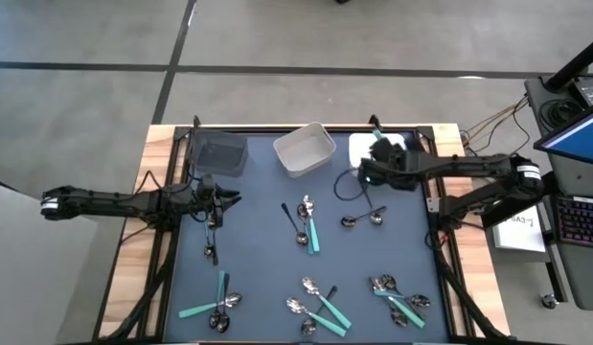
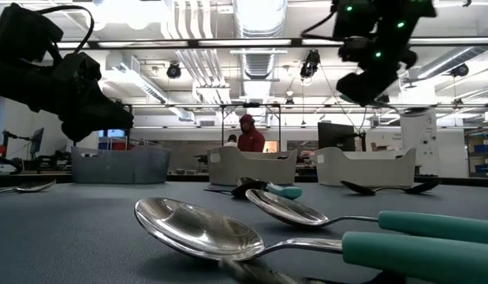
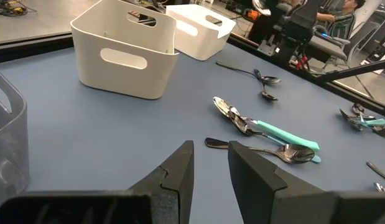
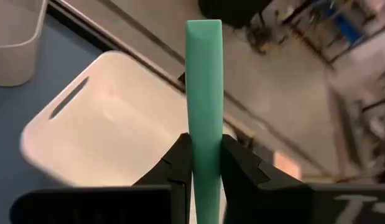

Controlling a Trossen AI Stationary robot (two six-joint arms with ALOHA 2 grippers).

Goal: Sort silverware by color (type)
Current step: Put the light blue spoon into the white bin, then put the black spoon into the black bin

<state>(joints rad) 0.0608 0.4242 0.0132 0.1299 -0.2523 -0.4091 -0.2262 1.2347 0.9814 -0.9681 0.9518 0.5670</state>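
Observation:
My right gripper is shut on a teal-handled utensil, raised over the far right white bin, which also shows in the high view. The utensil's head is hidden below the fingers. Other silverware lies flat on the blue mat: a cluster at the middle, two dark spoons, and groups along the near edge. My left gripper hovers at the left, open, holding nothing. My right gripper pinches the teal handle between its two fingers, which lie across its flat sides partway along it. The handle's free end sticks out forward past the fingertips. The utensil is lifted clear, above the white bin.
A second white bin stands tilted at the far middle and a dark grey bin at the far left. A group of utensils lies near my left arm. People show in the room beyond the table.

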